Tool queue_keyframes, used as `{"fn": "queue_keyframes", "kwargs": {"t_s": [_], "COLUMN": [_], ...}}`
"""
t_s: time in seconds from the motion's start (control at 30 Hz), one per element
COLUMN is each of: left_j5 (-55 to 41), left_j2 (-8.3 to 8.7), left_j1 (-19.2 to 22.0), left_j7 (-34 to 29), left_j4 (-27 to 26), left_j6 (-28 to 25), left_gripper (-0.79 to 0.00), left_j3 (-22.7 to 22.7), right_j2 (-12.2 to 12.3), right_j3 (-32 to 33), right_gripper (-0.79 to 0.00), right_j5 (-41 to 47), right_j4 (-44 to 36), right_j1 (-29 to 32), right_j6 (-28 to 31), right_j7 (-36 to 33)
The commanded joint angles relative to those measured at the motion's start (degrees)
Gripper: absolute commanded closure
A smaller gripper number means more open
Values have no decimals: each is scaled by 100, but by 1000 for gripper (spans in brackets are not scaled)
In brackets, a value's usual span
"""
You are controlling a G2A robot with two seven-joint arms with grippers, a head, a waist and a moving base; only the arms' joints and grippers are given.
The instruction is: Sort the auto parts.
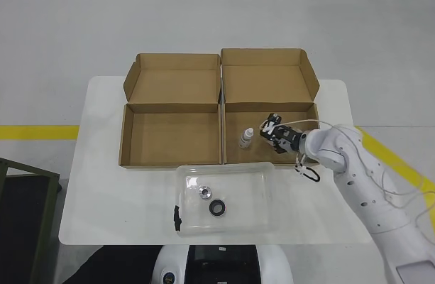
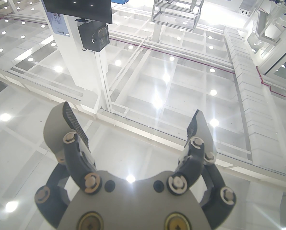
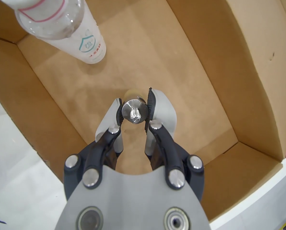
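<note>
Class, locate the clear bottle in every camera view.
Top view: bottle upright in the right cardboard box, by its left wall.
Right wrist view: bottle on the box floor, beyond the right gripper.
Left wrist view: faces the ceiling.
Shared landmark: right gripper holding a metal part.

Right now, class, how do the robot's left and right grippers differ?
The left gripper is open and empty; the right gripper is shut on a silver metal part. The left gripper faces the ceiling; the right gripper points down into a cardboard box beside a bottle. Both have ridged black pads.
</note>
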State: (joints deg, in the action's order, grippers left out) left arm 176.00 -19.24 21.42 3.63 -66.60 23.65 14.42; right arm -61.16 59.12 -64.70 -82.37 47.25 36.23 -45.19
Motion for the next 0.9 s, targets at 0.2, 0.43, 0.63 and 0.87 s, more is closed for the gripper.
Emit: {"fn": "queue_keyframes", "kwargs": {"t_s": [0.2, 0.43, 0.63, 0.87], "left_j5": [0, 0, 0, 0], "left_j2": [0, 0, 0, 0], "left_j1": [0, 0, 0, 0], "left_j7": [0, 0, 0, 0], "left_j4": [0, 0, 0, 0], "left_j6": [0, 0, 0, 0], "left_gripper": [-785, -785, -785, -785], "left_j3": [0, 0, 0, 0], "right_j2": [-69, -52, 81, 249], "right_j3": [-237, -109, 381, 1052], "right_gripper": [-286, -542, -656, -782], "right_j5": [-42, 212, 338, 454], "right_j4": [135, -134, -874, -1948], "right_j1": [-167, -57, 310, 975], "right_j6": [-75, -41, -47, -35], "right_j7": [-72, 151, 41, -8]}}
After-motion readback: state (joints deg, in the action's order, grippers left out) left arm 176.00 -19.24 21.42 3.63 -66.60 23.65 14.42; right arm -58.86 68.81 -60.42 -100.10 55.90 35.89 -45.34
